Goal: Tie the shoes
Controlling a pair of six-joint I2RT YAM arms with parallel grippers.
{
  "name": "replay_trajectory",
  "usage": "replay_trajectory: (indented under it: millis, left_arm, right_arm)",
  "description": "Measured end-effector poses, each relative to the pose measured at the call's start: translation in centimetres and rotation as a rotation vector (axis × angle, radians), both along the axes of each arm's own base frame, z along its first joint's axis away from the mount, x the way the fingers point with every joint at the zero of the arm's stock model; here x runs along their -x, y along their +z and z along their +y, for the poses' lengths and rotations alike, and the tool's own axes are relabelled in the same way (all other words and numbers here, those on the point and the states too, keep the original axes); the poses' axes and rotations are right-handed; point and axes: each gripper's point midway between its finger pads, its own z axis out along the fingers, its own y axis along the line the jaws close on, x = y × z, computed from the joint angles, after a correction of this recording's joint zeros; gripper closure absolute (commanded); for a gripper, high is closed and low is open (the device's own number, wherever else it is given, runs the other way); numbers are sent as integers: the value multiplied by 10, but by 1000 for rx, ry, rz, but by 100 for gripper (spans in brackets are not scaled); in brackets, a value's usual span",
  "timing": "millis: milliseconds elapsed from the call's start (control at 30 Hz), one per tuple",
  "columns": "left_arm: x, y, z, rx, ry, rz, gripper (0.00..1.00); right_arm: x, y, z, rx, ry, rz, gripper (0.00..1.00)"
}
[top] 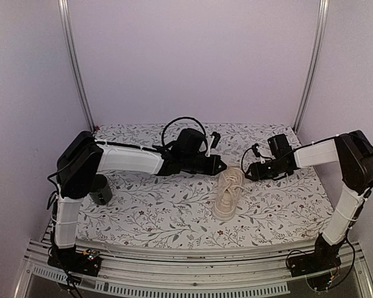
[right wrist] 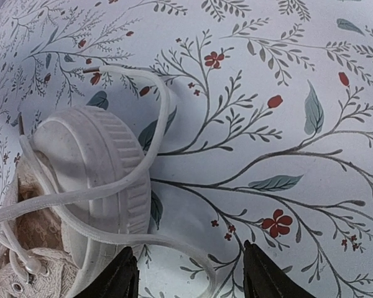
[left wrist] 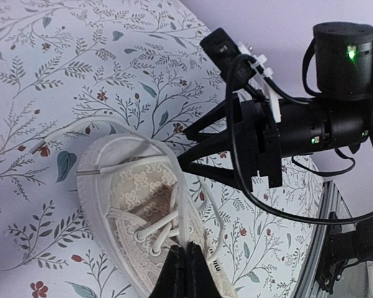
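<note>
1. Sneaker (top: pixel 228 195), cream with pale laces (right wrist: pixel 53 202), stands upright on the floral desk (top: pixel 161 217), between the two sets of fingers and with its length running away from the arm bases.
2. Well to the left of the sneaker, a dark cup (top: pixel 101 189) sits on the desk beside the left arm's upright link.
3. Just left of the sneaker's far end, the left fingers (top: pixel 221 166) are clenched tight. The left wrist view shows their tips pressed together right over the lacing, with one strand of the laces running straight into them, so they look pinched on it.
4. From the sneaker's far end, loose strands trail out. One crosses the open mouth of the sneaker, and another curves across the desk just beyond the sole.
5. Just right of the sneaker's far end, the right fingers (right wrist: pixel 189 276) are released, spread apart and grasping nothing. The right wrist view shows them hanging beside the sneaker's ribbed rubber end, with a curl of lace lying on the desk between them.
</note>
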Motion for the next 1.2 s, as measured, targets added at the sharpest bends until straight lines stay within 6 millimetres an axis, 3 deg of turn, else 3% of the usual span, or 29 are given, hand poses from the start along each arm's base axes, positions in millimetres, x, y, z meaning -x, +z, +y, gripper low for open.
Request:
replay_trajectory:
  millis: [133,367,633,800,1033,1200]
  left_arm:
    - [3,2,-3,24,-19,8,100]
    - [9,-5,-2,29,-36,21,100]
    - [11,-8,-1,33,-48,17,100]
    - [15,-20,4,15,-58,18,100]
    - [26,-35,15,-4,-69,31,100]
    - [36,-30,23,18,-84,23,100]
  right_arm:
    - [2,-5,3,23,32,15,41]
    - [-14,-6,16,33,73,2,46]
    - [-14,-13,25,13,109,26,66]
    - [-11,-17,26,10,108,47,95]
    - [3,-19,19,15,73,63,98]
    - [25,-2,10,-13,22,66,98]
